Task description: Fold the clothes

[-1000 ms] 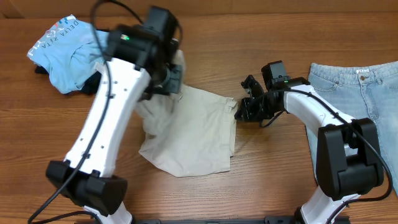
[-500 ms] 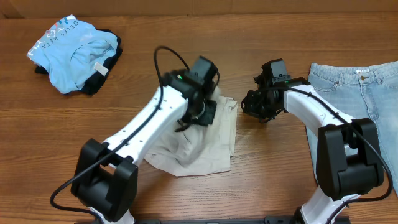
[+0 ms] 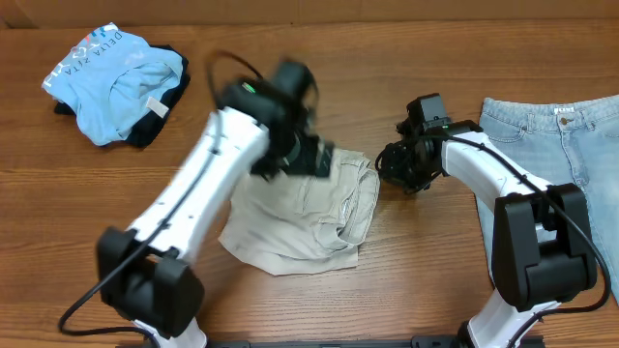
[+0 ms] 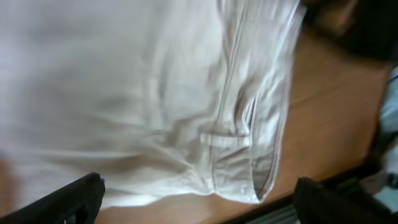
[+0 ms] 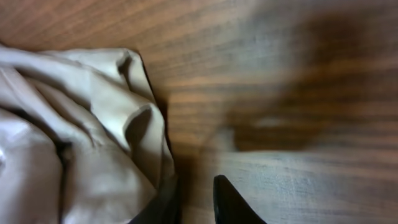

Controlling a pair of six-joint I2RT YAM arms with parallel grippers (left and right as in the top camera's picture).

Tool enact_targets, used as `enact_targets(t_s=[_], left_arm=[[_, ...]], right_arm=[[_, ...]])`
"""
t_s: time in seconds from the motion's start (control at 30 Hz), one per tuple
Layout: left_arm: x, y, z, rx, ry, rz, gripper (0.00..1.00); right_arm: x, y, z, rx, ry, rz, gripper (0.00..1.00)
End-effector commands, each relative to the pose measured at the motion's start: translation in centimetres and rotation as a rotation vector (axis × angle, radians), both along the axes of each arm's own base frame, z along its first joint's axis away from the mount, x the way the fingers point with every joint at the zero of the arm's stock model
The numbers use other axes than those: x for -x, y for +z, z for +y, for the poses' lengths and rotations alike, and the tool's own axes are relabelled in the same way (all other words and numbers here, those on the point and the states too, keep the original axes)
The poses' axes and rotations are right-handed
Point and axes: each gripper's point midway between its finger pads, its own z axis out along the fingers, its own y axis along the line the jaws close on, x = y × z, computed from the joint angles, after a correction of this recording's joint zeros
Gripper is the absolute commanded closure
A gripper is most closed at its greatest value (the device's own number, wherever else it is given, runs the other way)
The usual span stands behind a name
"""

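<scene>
The beige shorts (image 3: 300, 217) lie crumpled on the bench (image 3: 406, 280); the left gripper (image 3: 314, 162) hovers over their upper edge, fingers spread wide, holding nothing; the right gripper (image 3: 392, 172) sits just right of the shorts, fingers near together, whether fully closed I cannot tell; the jeans (image 3: 580, 135) lie further right.

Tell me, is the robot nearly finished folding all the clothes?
Not nearly; nothing looks finished yet. In hand: the beige shorts lie doubled over but rumpled, with the left gripper open over them and the right gripper beside their edge. Left to do: the jeans lie flat and unfolded, and the blue tee sits crumpled on a dark garment in the far corner.
</scene>
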Motion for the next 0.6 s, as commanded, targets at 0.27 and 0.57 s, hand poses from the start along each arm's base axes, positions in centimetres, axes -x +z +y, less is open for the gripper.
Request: enact_targets(t_s=[0.27, 0.57], left_arm=[[-0.5, -1.8, 5.6, -0.09, 0.016, 0.033, 0.96], [5.9, -14.6, 8.1, -0.162, 0.118, 0.24, 0.96]], right_arm=[[-0.2, 11.3, 4.7, -0.231, 0.233, -0.237, 0.86], [6.2, 10.3, 9.0, -0.223, 0.516, -0.162, 0.87]])
